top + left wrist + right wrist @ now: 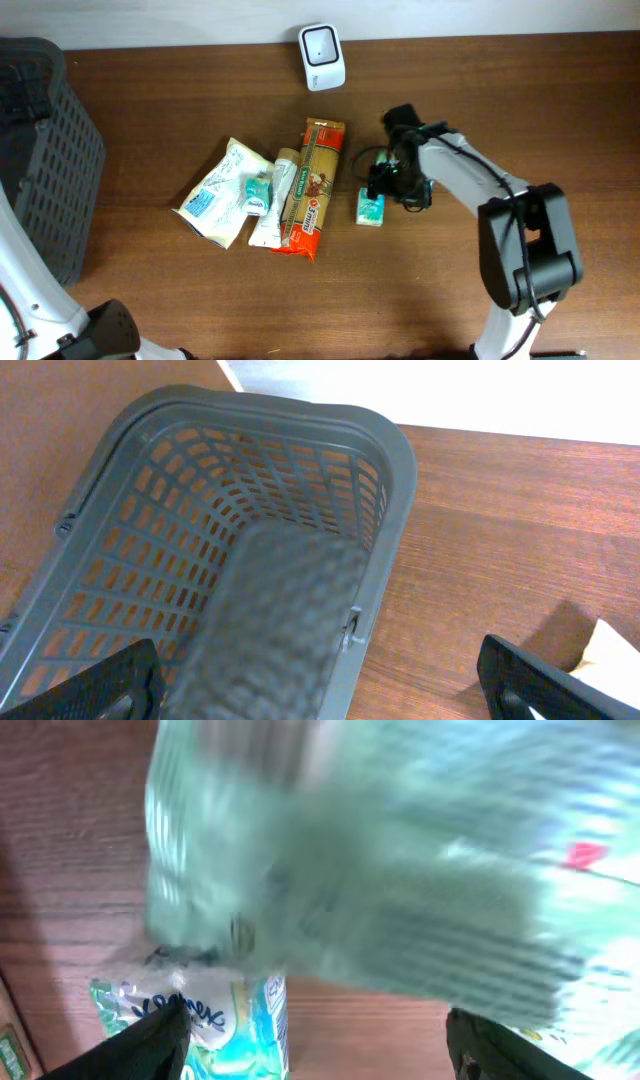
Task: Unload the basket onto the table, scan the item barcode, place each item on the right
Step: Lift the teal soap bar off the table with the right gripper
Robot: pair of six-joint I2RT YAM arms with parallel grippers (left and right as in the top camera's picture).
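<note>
Overhead shows the right gripper [385, 185] low over the brown table [450, 300], just right of a row of groceries. The small teal tissue packet [371, 207] lies flat on the wood at its tips, on the side toward the groceries and apart from them. Right wrist view has that gripper's two dark fingers [150, 1040] in the lower corners of the frame, standing wide apart. The packet, with part of its printed brand name readable, sits low between them, close against the left-hand finger. Most of that frame is a teal and white smear, so I cannot tell whether either finger presses on the packet; nothing looks clamped. To the packet's left lie a long pasta package [315, 185], a tube [275, 205] and a white pouch [212, 192], side by side. The white scanner [322, 56] stands at the far edge of the table, well apart from the packet and the gripper. Left wrist view looks down into the grey basket [385, 470] at the table's left end. The left gripper [320, 695] hangs over it with its jaws spread wide and nothing between them but the basket's handle below.
</note>
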